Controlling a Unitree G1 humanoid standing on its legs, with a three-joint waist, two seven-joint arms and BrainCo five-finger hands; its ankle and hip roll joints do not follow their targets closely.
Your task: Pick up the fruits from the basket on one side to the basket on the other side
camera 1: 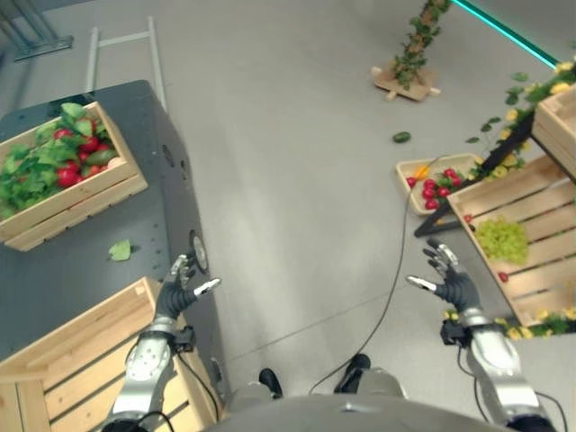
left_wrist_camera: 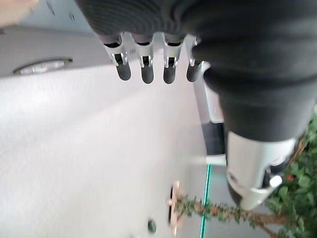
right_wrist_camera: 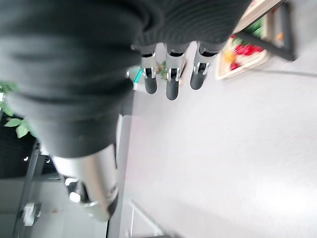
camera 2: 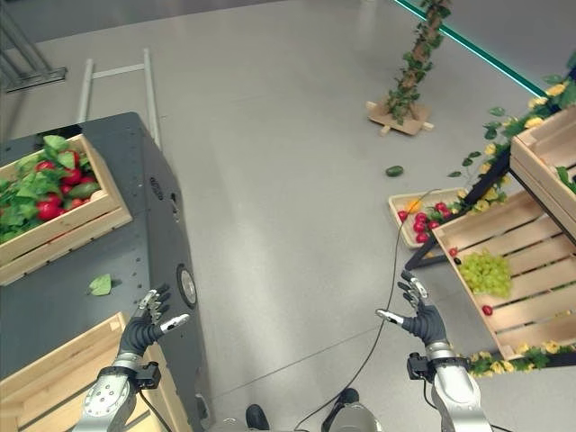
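A wooden crate (camera 1: 85,193) with leaves and red fruits (camera 1: 68,176) stands at the back of the dark grey table (camera 1: 54,279). An empty wooden crate (camera 1: 81,321) sits on the table's near end. My left hand (camera 1: 180,290) hovers open over the table's right edge and holds nothing. My right hand (camera 1: 454,281) is raised open over the floor, near a slanted crate (camera 1: 540,211) that holds green grapes (camera 1: 501,238). In both wrist views the fingers (left_wrist_camera: 143,67) (right_wrist_camera: 171,74) are straight.
A small tray (camera 1: 407,193) of red fruits lies on the floor by the slanted crates. A green fruit (camera 1: 401,137) lies loose on the floor near a vine-wrapped post (camera 1: 412,54). A loose leaf (camera 1: 120,250) lies on the table. Open floor runs between the table and the crates.
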